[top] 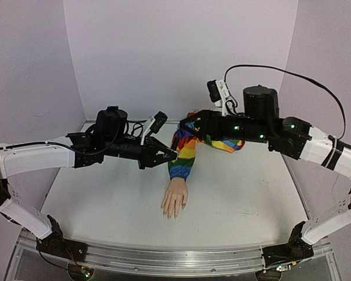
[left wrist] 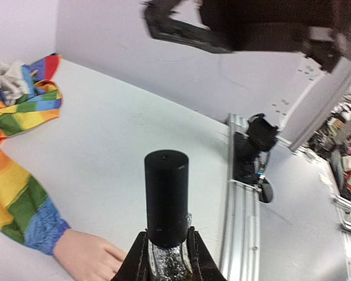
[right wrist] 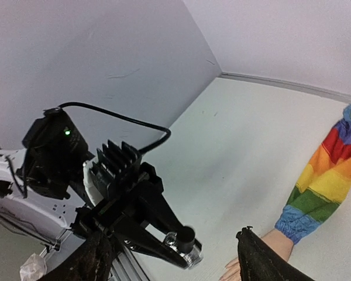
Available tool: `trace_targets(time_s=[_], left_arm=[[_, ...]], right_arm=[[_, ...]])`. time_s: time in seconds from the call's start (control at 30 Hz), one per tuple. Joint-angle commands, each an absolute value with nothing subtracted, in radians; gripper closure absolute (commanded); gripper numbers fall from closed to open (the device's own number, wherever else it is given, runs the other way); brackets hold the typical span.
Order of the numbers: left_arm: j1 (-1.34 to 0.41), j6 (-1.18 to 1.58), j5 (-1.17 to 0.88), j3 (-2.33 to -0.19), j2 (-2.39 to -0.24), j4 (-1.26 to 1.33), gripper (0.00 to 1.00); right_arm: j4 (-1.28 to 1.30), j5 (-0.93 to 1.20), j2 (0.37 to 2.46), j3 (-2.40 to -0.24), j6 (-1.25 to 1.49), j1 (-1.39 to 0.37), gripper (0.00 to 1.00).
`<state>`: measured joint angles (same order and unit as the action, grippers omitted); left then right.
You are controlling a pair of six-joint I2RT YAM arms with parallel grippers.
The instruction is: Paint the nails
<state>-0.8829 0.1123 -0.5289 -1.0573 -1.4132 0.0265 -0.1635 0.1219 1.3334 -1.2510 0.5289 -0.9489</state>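
The mannequin hand point(top: 174, 202) lies palm down mid-table, its rainbow sleeve point(top: 184, 155) running back towards the wall. Its nails point(top: 170, 216) sit at the fingertips facing the front edge and are too small to make out. My left gripper point(top: 168, 155) point(left wrist: 168, 237) is shut on a small glittery bottle point(left wrist: 169, 260) with a tall black cap point(left wrist: 167, 196), held above the sleeve's cuff. My right gripper point(top: 186, 124) point(right wrist: 172, 235) hangs over the bunched sleeve, open and holding nothing. It faces the bottle point(right wrist: 188, 244) and stands apart from the cap.
An aluminium rail point(top: 175, 257) runs along the front edge, with both arm bases bolted to it. Pale lilac walls point(top: 181, 52) close the back and sides. The sleeve's bunched end point(top: 231, 143) lies under the right arm.
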Motion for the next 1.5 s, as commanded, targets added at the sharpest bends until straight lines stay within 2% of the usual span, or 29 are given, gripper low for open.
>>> trace_targets(time_s=[0.0,0.13,0.2,0.37,0.5,0.63,0.8,0.93,0.97,1.03,1.17,1.3,1.47], left_arm=[[-0.891,0.138,-0.862,-1.071,-1.353,0.08,1.0],[-0.891,0.149,-0.994,-1.105,-1.373,0.081,1.0],[-0.894,0.155,-1.016,-1.119,-1.379,0.081,1.0],[-0.9,0.165,-1.017,-1.123,-1.377,0.09,1.0],[-0.901,0.167,-1.006,-1.12,-1.365,0.097,1.0],[-0.9,0.17,-1.0,-1.121,-1.362,0.105,1.0],[-0.9,0.173,-0.992,-1.132,-1.362,0.109,1.0],[-0.9,0.178,-0.936,-1.133,-1.359,0.11,1.0],[-0.901,0.181,-0.894,-1.133,-1.356,0.11,1.0],[-0.9,0.175,-0.801,-1.133,-1.352,0.11,1.0],[-0.9,0.168,-0.415,-1.135,-1.345,0.11,1.0],[-0.903,0.189,0.119,-1.177,-1.375,0.11,1.0],[-0.948,0.069,0.495,-1.321,-1.575,0.111,1.0]], right_arm=[[-0.198,0.535,1.329,-1.271,0.437,-0.919,0.24],[-0.249,0.679,1.378,-1.29,0.467,-0.919,0.29],[-0.285,0.73,1.395,-1.282,0.49,-0.919,0.37],[-0.376,0.798,1.406,-1.239,0.535,-0.919,0.48],[-0.393,0.81,1.41,-1.218,0.544,-0.918,0.51],[-0.411,0.808,1.413,-1.209,0.548,-0.919,0.59],[-0.419,0.81,1.422,-1.21,0.543,-0.918,0.75],[-0.42,0.797,1.425,-1.207,0.537,-0.919,0.94],[-0.42,0.789,1.425,-1.203,0.537,-0.918,0.99],[-0.42,0.769,1.428,-1.193,0.531,-0.919,1.0],[-0.408,0.659,1.436,-1.177,0.543,-0.922,1.0],[-0.348,0.337,1.445,-1.172,0.589,-0.957,1.0],[-0.226,-0.164,1.528,-1.242,0.761,-1.072,1.0]])
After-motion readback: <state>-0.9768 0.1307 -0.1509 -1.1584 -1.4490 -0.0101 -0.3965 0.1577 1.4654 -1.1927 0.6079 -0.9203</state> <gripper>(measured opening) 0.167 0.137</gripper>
